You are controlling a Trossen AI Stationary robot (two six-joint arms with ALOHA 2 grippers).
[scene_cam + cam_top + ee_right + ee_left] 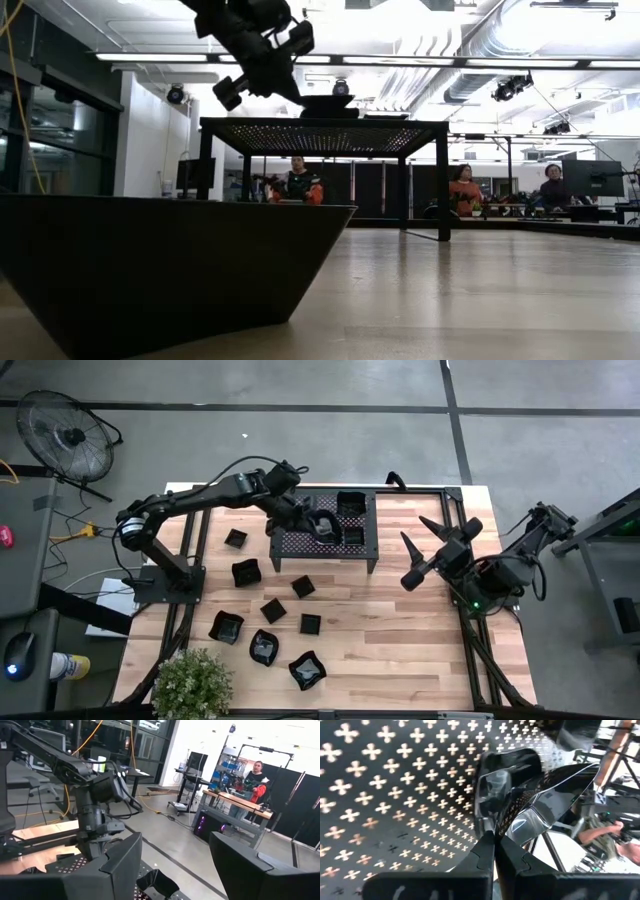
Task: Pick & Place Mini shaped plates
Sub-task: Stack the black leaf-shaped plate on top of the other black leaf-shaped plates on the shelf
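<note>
Left gripper point(322, 526) is over the large black perforated metal rack point(300, 543), fingers point(485, 855) pinched tight together w/ their tips on the rim of a small glossy black wavy-rimmed plate point(540, 800); that plate sits tilted just past the tips, above the rack's cross-punched top. Can't tell if the rim is really pinched or only touched. In the low view the gripper point(262, 62) hangs just above the rack top point(320, 125), angled down. Left arm reaches from its base beside the rack's left end, across and over the rack. Two more small black plates point(349, 506) lie on the rack's far right part. Other black mini plates, approx eight, are spread on the light wooden table point(400, 640) in front of the rack, e.g. a square one point(303, 587) near its front edge and a wavy one point(307, 670) well apart from it. Right gripper point(418, 532) waits just right of the rack, fingers point(120, 870) spread wide, nothing between them.
</note>
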